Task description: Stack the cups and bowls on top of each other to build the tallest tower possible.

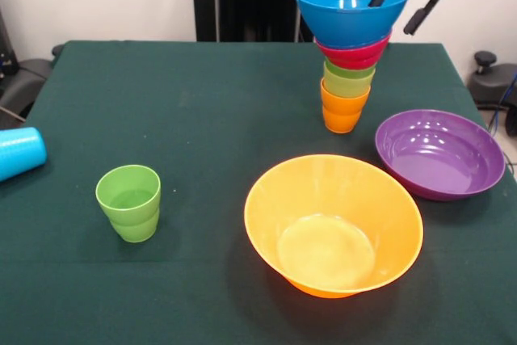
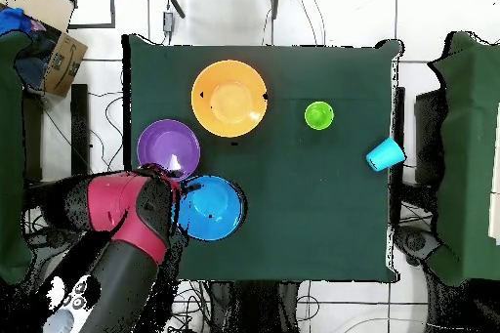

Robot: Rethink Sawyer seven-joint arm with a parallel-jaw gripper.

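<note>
The tower stands at the back right of the green table: an orange cup (image 1: 342,112) lowest, a lime green cup (image 1: 347,81), a red bowl (image 1: 354,55), and a blue bowl (image 1: 339,26) (image 2: 210,208) on top. My gripper (image 1: 393,15) (image 2: 180,199) is open astride the blue bowl's right rim, with one finger inside and one outside. A stepped green cup (image 1: 129,202) (image 2: 318,115) stands alone at the front left. A light blue cup (image 1: 18,152) (image 2: 386,154) lies on its side at the table's left edge.
A large orange bowl (image 1: 266,224) (image 2: 229,98) sits at the front centre. A shallow purple bowl (image 1: 440,153) (image 2: 168,147) lies just right of the tower. A cardboard box (image 2: 59,51) stands off the table.
</note>
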